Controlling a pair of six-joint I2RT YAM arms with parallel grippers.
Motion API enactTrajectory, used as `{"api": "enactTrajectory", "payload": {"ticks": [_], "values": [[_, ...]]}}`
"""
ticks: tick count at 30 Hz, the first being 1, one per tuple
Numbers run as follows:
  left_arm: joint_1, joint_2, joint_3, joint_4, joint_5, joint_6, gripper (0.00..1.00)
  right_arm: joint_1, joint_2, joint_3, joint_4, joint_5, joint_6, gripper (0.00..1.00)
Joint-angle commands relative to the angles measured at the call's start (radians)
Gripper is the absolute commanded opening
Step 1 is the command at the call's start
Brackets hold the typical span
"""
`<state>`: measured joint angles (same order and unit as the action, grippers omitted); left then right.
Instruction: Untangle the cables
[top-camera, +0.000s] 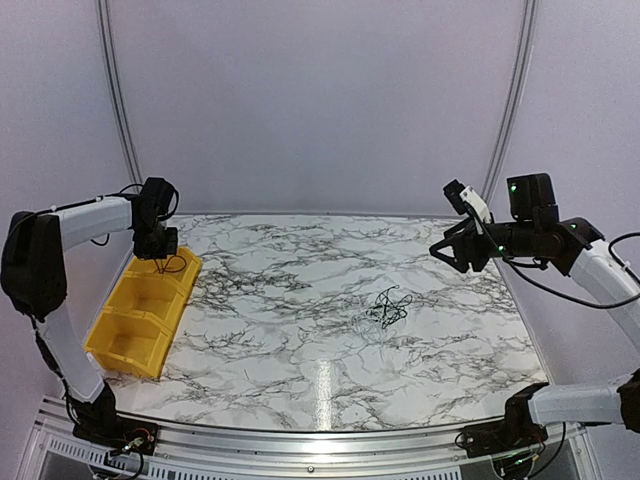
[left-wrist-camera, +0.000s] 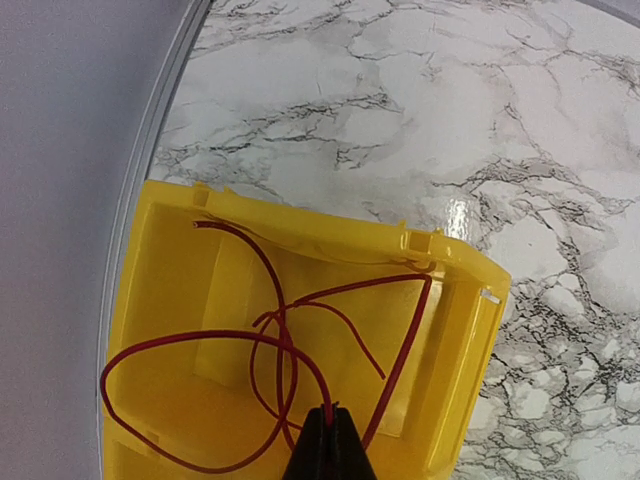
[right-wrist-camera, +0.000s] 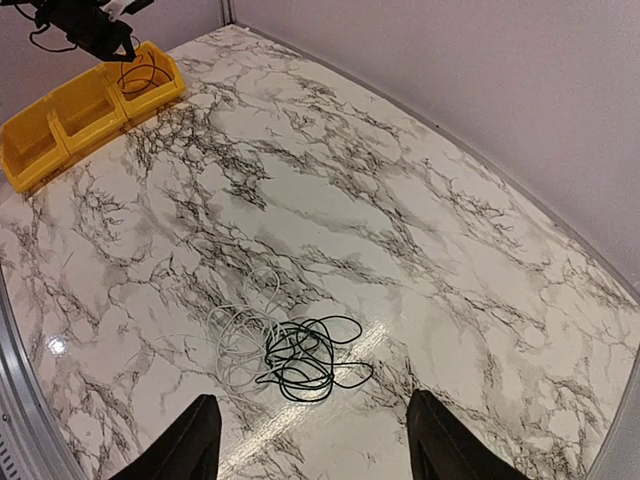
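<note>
A tangle of a thin black cable (right-wrist-camera: 312, 358) and a thin white cable (right-wrist-camera: 238, 345) lies on the marble table, right of centre in the top view (top-camera: 388, 308). My right gripper (right-wrist-camera: 310, 455) is open and empty, raised above and to the right of the tangle (top-camera: 452, 250). My left gripper (left-wrist-camera: 328, 440) is shut on a thin red cable (left-wrist-camera: 285, 330), whose loops hang into the far compartment of a yellow bin (left-wrist-camera: 455, 330). In the top view the left gripper (top-camera: 160, 250) is just above that bin (top-camera: 150, 300).
The yellow bin has three compartments in a row along the table's left edge (right-wrist-camera: 60, 120). A metal rail (top-camera: 300, 440) runs along the near edge, and grey walls close in the back and sides.
</note>
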<state>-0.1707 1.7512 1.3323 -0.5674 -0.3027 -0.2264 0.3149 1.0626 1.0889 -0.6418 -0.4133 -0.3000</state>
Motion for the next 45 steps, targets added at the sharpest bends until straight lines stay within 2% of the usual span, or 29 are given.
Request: {"api": "enactTrajectory", "payload": {"ticks": [1,8,11,17,24,29,33,37,41,43,45], "values": [[0.010,0.033,0.038,-0.018,0.066,-0.014,0.00,-0.013,-0.022,0.001,-0.005,0.013,-0.002,0.64],[0.035,0.080,0.018,-0.001,0.149,-0.027,0.02,-0.016,-0.025,-0.001,-0.012,0.014,-0.004,0.64],[0.039,0.080,0.007,0.002,0.144,-0.034,0.17,-0.017,-0.024,-0.001,-0.013,0.013,-0.005,0.64],[0.040,0.046,0.008,0.001,0.118,-0.022,0.30,-0.016,-0.015,0.000,-0.012,0.009,-0.009,0.64],[0.040,-0.119,0.011,-0.055,0.063,-0.023,0.35,-0.016,-0.005,0.007,-0.019,0.003,-0.037,0.64],[0.013,-0.293,0.006,0.018,0.158,0.008,0.36,-0.016,0.032,0.036,-0.063,-0.084,-0.166,0.62],[-0.082,-0.369,-0.014,0.125,0.279,0.052,0.37,-0.013,0.107,0.078,-0.144,-0.165,-0.337,0.52],[-0.274,-0.383,-0.030,0.206,0.294,0.113,0.42,-0.003,0.238,0.135,-0.222,-0.147,-0.508,0.48],[-0.395,-0.327,-0.032,0.287,0.393,-0.054,0.46,0.035,0.366,0.177,-0.249,-0.036,-0.652,0.43],[-0.479,-0.283,-0.020,0.304,0.325,-0.097,0.52,0.060,0.414,0.182,-0.232,0.030,-0.713,0.45],[-0.559,-0.247,-0.001,0.302,0.162,-0.121,0.54,0.079,0.449,0.177,-0.189,0.084,-0.750,0.47]]}}
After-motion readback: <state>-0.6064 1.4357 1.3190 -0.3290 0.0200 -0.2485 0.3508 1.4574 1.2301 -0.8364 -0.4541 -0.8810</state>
